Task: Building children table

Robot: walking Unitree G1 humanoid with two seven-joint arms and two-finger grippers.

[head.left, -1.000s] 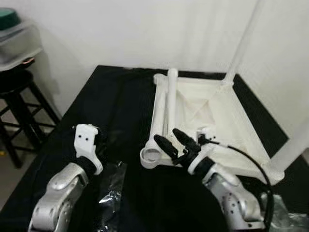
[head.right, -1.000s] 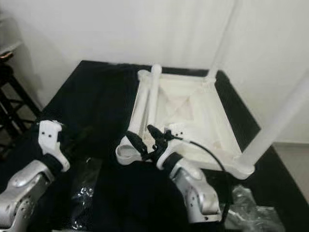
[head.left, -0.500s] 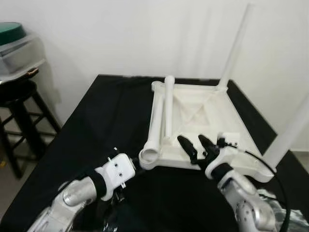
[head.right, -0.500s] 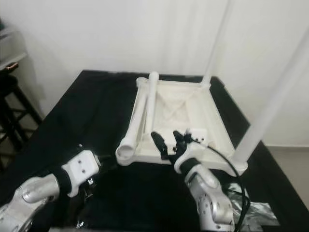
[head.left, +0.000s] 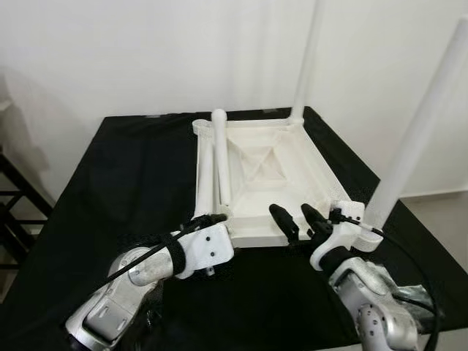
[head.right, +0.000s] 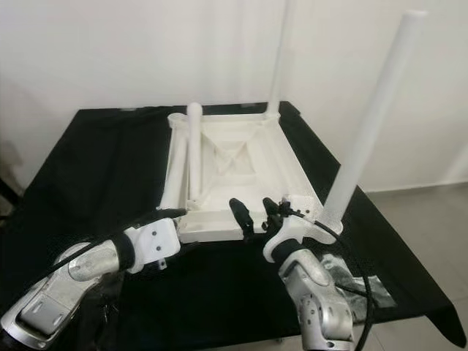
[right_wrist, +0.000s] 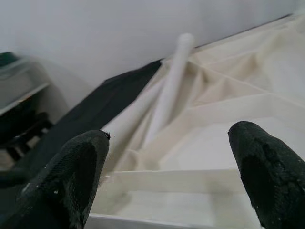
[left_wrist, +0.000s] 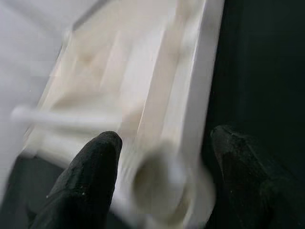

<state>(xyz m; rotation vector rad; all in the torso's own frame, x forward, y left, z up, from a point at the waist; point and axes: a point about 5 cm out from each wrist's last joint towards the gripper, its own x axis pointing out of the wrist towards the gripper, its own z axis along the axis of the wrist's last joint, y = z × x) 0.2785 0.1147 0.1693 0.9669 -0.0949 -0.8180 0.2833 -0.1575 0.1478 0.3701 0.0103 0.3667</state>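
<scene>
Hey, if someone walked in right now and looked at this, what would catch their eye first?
Probably the upside-down white tabletop on the black work surface, with two legs standing upright at its right corners, near and far. Two more white legs lie along its left side. At its near edge, the left hand is open around a lying leg's open end, and the right hand is open over the near rim.

White table top (head.left: 281,164), black cloth (head.left: 131,183)
</scene>
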